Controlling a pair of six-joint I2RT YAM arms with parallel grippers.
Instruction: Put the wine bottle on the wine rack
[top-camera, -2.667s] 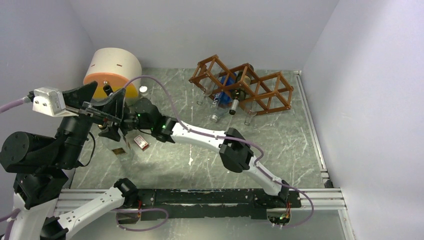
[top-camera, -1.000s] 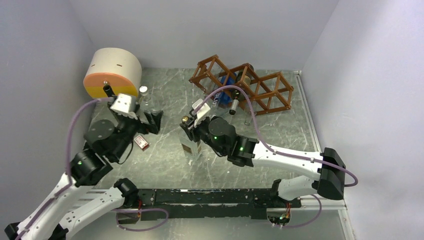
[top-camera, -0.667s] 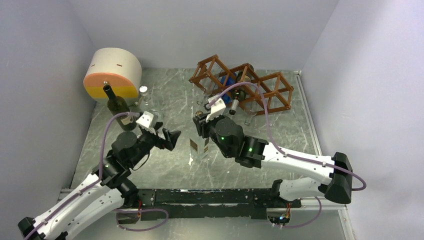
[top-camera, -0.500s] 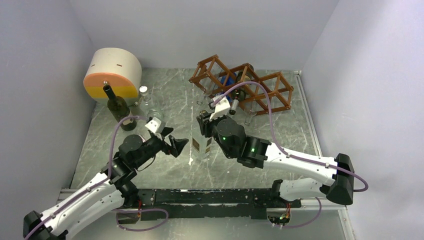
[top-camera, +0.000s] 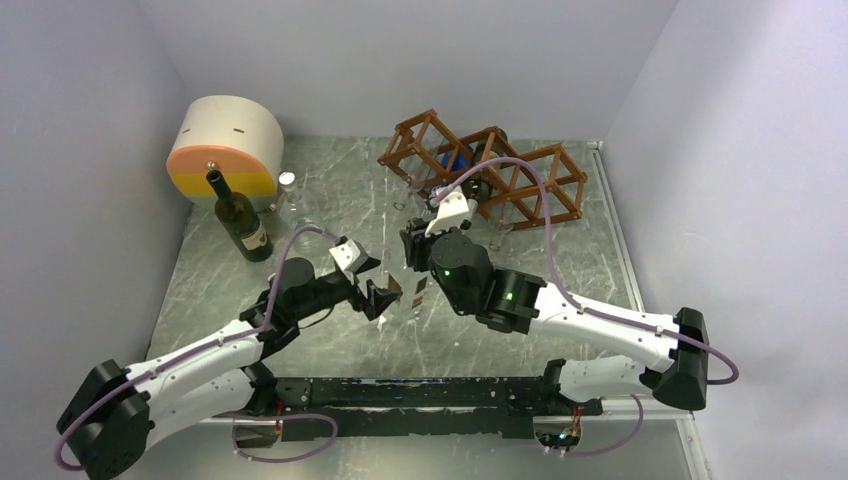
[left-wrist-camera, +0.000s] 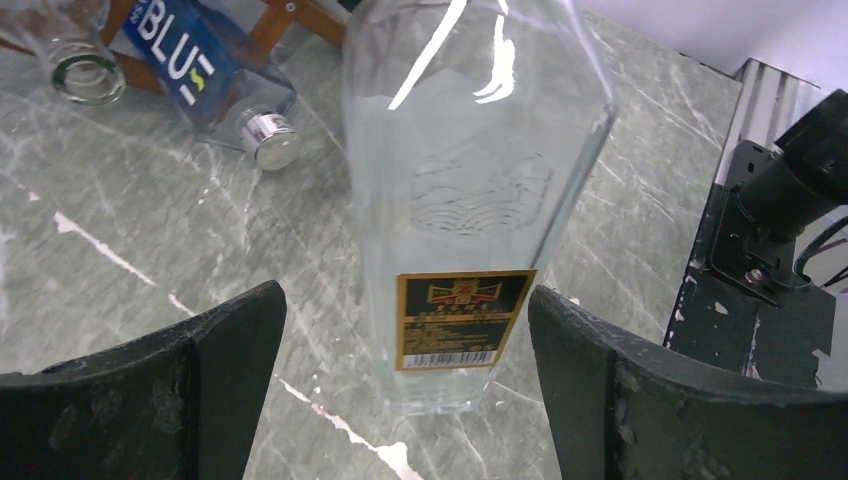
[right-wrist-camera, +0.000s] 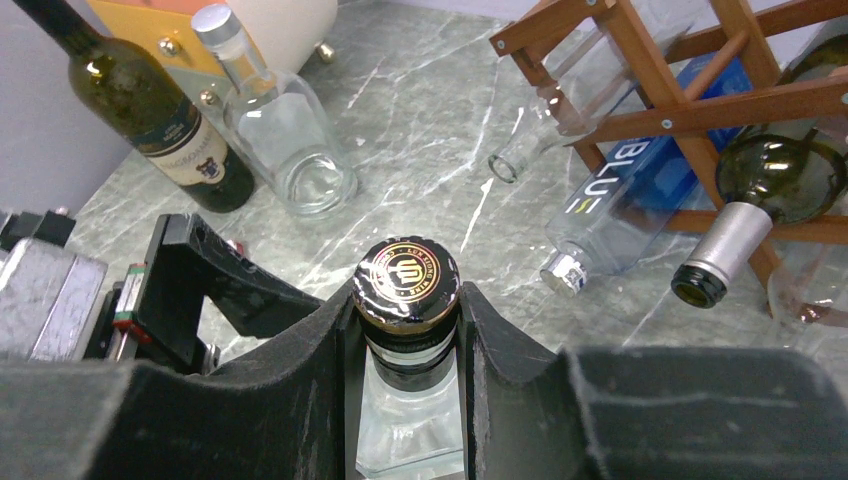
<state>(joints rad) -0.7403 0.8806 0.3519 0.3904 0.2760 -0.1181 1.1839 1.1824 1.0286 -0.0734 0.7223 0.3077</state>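
Handover step: the right end effector (right-wrist-camera: 408, 345) is pinching the neck of the clear wine bottle (left-wrist-camera: 470, 180) just under the cap (right-wrist-camera: 405, 283). Bring the left end effector (left-wrist-camera: 410, 335), jaws spread wide, square around the body at label (left-wrist-camera: 462, 318) ht., and close firmly before freeing the neck. The bottle is upright, approx. mid-surface (top-camera: 330, 205), in line w/ the left jaws' gap and touching neither; the wine rack (top-camera: 520, 180) is at the back, right of centre.

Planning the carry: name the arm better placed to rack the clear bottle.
Right: the right gripper is shut on the clear bottle's neck, nearer the wine rack; the left gripper is open just short of its body.
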